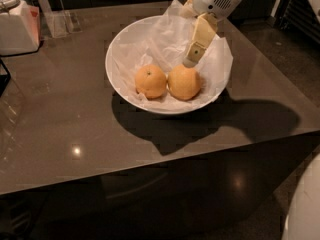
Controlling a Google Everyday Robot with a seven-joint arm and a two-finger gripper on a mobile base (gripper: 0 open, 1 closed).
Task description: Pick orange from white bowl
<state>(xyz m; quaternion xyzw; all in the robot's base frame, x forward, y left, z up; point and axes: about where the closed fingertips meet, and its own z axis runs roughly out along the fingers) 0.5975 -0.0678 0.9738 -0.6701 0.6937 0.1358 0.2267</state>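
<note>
I hold the gripper (192,59) just above the orange (184,83) in the white bowl (116,59), ready to descend; it is fully open.

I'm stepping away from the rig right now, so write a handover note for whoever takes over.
Gripper: over the white bowl, its tip at the top of the orange; contact unclear.
Orange: in the bowl on tissue paper, beside the stem-dot orange.
Done: approach.
Left: grasp the orange and lift it out.
</note>
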